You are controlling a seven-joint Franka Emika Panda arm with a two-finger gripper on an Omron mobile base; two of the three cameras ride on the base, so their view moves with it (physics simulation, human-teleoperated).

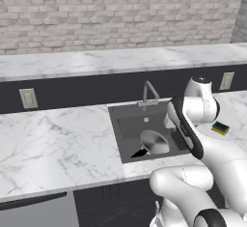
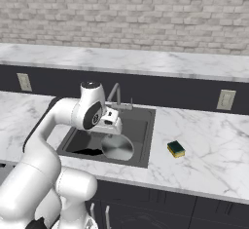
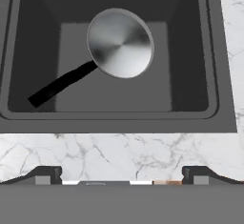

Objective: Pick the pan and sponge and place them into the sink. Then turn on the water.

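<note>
The silver pan (image 1: 154,142) (image 2: 116,148) (image 3: 120,43) lies inside the dark sink (image 1: 132,124) (image 2: 142,124) (image 3: 190,66), tilted. Its black handle (image 3: 59,84) points to the basin's front left corner. The yellow sponge (image 1: 221,128) (image 2: 176,149) rests on the marble counter just right of the sink. My gripper (image 2: 113,127) (image 3: 122,175) hangs over the basin, pointing down, open and holding nothing. Its fingertips (image 3: 47,174) stand wide apart over the counter's front strip. The faucet (image 1: 149,93) (image 2: 116,94) arches over the back rim, and no water runs.
A raised ledge (image 1: 96,62) and a brick wall run behind the counter. Wall outlets (image 1: 28,98) (image 2: 226,99) sit in the dark backsplash. Marble counter (image 1: 53,144) stretches left of the sink. My own arm (image 1: 193,124) stands between the sink and the sponge in the left base view.
</note>
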